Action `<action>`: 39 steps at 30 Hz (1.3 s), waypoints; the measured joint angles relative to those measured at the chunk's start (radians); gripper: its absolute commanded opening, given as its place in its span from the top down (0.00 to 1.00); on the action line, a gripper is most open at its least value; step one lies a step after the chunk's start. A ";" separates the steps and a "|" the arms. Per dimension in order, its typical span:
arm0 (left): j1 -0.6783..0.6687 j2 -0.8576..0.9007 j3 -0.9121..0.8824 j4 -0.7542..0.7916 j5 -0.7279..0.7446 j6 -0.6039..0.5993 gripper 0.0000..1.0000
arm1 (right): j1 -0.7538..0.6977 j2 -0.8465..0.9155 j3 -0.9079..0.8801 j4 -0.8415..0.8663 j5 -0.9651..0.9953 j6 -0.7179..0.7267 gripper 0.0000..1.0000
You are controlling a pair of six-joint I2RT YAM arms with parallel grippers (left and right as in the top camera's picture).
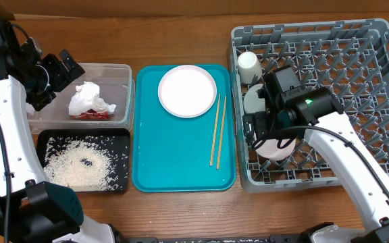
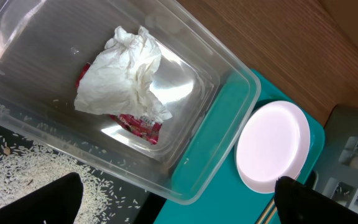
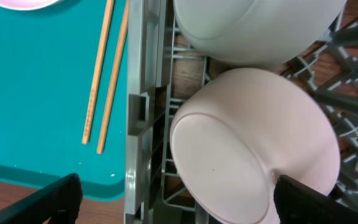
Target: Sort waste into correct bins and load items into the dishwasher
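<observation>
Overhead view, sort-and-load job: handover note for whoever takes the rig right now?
Left gripper: open, empty, above the clear tub.
Right gripper: open, over the dish rack near its left edge.
Waste: napkin and red sauce packet lie in the tub. The rice is in the black tray.
Loaded: cup, a white dish and a pinkish dish sit in the rack.
Left to do: large plate and chopsticks, both on the teal tray.
</observation>
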 measured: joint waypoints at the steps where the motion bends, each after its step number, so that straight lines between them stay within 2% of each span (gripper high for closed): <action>1: 0.000 0.000 0.000 0.000 0.000 0.000 0.00 | 0.000 0.000 0.000 0.005 0.000 0.003 0.00; 6: 0.000 0.000 0.000 0.000 0.000 0.000 0.00 | 0.000 0.000 0.000 0.057 -0.074 0.006 0.00; 11: 0.000 0.000 0.000 0.000 0.000 0.000 0.00 | 0.000 0.000 -0.003 0.132 -0.298 0.007 0.00; 12: 0.000 0.000 0.000 0.000 0.000 0.000 0.00 | 0.000 0.000 -0.003 0.138 -0.333 0.007 0.10; 15: 0.000 0.000 0.000 0.000 0.000 0.000 0.00 | 0.003 0.000 -0.003 0.172 -0.438 0.016 0.48; 16: 0.000 0.000 0.000 0.000 0.000 0.000 0.00 | 0.006 0.000 -0.003 0.178 -0.459 0.027 0.54; 18: 0.000 0.000 0.000 0.000 0.000 0.000 0.00 | 0.016 0.000 -0.003 0.188 -0.469 0.051 0.56; 23: 0.000 0.000 0.000 0.000 0.000 0.000 0.00 | 0.089 0.000 -0.003 0.230 -0.362 0.169 0.57; 26: 0.000 0.000 0.000 0.000 0.000 0.000 0.00 | 0.155 0.000 -0.003 0.270 -0.257 0.246 0.63; 28: 0.000 0.000 0.000 0.000 0.000 0.000 0.00 | 0.204 0.002 -0.003 0.300 -0.178 0.299 0.70; 34: 0.000 0.000 0.000 0.000 0.000 0.000 0.00 | 0.325 0.051 -0.004 0.381 0.055 0.480 0.70; 39: 0.000 0.000 0.000 0.000 0.000 0.000 0.00 | 0.361 0.146 -0.004 0.417 0.195 0.564 0.70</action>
